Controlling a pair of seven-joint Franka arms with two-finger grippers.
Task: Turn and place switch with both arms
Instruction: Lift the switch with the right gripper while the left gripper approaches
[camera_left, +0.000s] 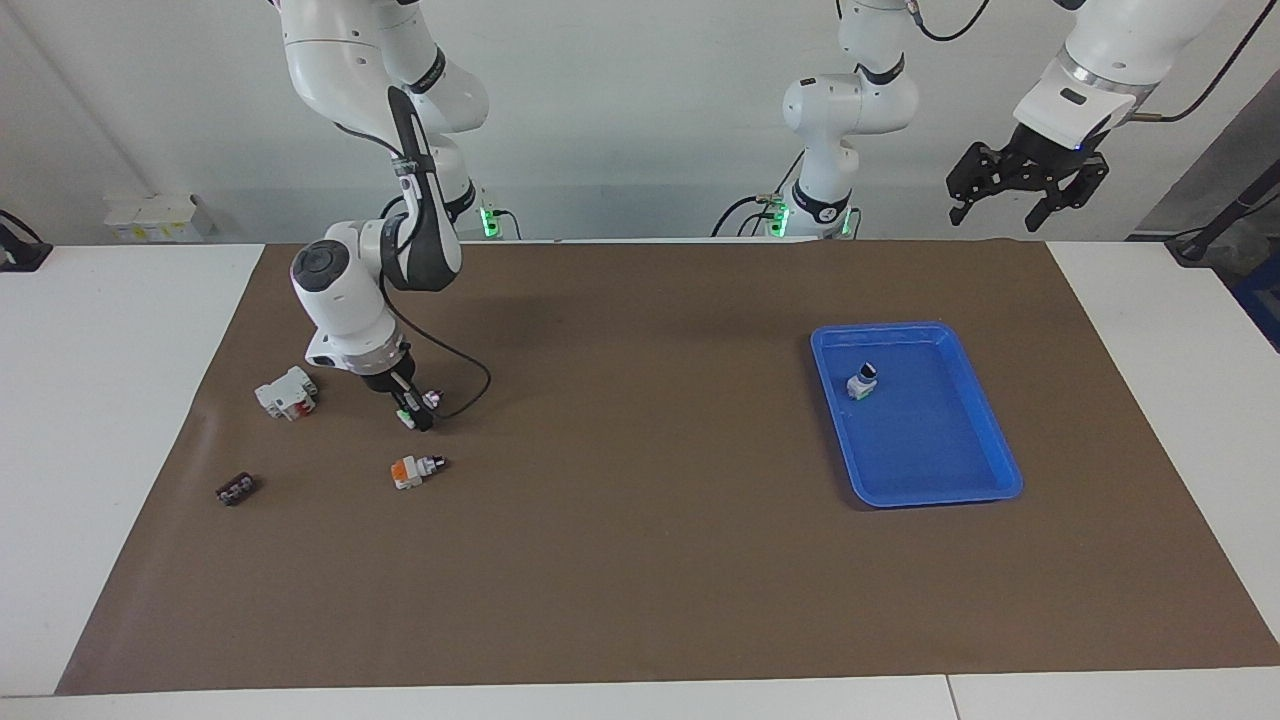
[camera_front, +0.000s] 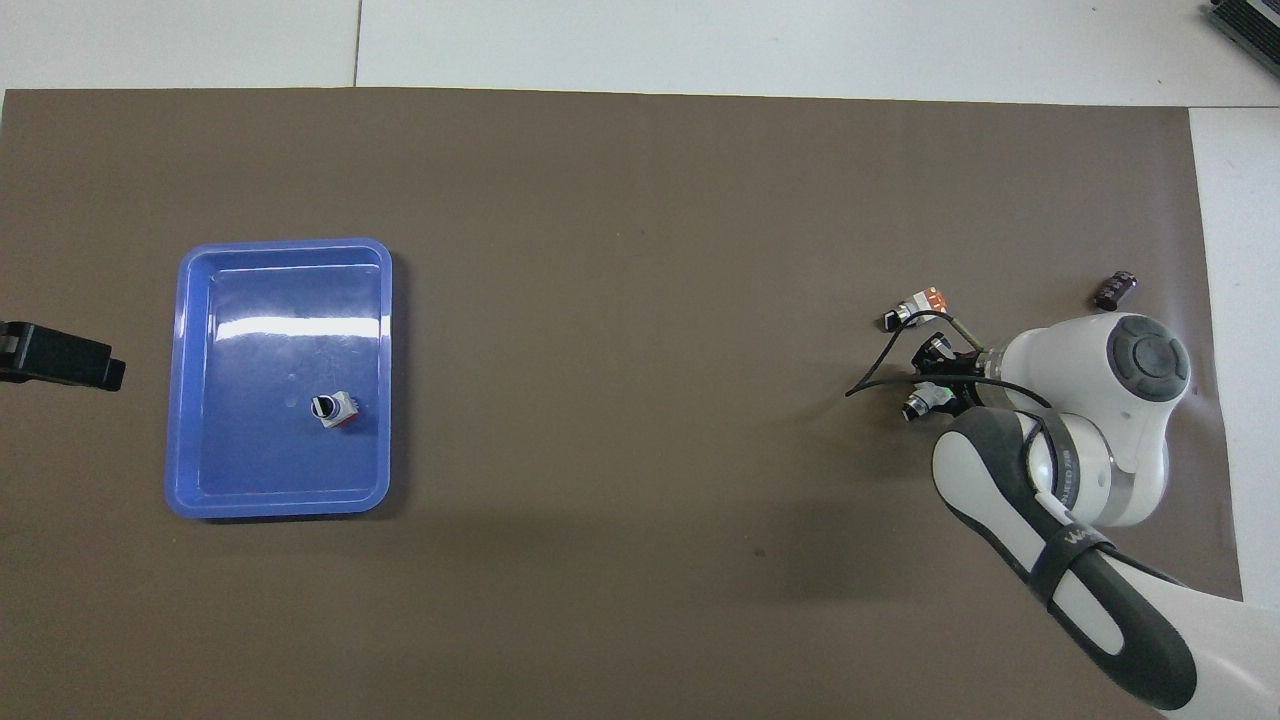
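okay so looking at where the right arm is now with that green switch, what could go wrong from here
1. The right gripper is down on the green switch at the mat; whether the fingers have closed is unclear, so a shallow hold may slip on lifting.
2. The arm's loose black cable loops beside the gripper, near the orange switch, and could drag it.
3. The left gripper waits high over the table's edge, well away, so the handover needs a long carry toward the blue tray.
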